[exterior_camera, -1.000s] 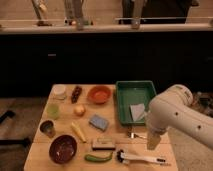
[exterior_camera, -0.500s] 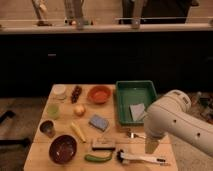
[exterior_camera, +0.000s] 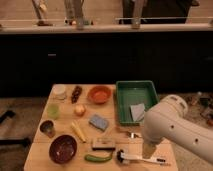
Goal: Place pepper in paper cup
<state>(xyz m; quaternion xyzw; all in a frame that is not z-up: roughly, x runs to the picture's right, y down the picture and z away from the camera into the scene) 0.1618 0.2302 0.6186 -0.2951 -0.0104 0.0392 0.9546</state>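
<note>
- Dim room: dark cabinet front behind, pale counter ledge (exterior_camera: 105,27) along the top, grey floor at both sides
- Wooden table (exterior_camera: 112,112), crowded: green tray (exterior_camera: 131,94) at back right, orange bowl (exterior_camera: 99,94) beside it, dark red bowl (exterior_camera: 62,148) at front left, blue sponge (exterior_camera: 97,122) mid-table, brush (exterior_camera: 140,159) along the front right edge
- Pepper (exterior_camera: 98,157) flat at the front edge, between dark red bowl and brush, untouched
- Paper cup (exterior_camera: 59,91) upright at the back left corner, well apart from the pepper
- Gripper (exterior_camera: 148,150) at the end of the white arm, pointed down well above the brush handle, right of the pepper; jaws spread wide, nothing held
- Step in hand, by judgement: reach for the pepper
- Shift left, set the jaws across the slim body near its middle, go low for a flat-lying item, keep off the brush head and the small box (exterior_camera: 104,144) just behind
</note>
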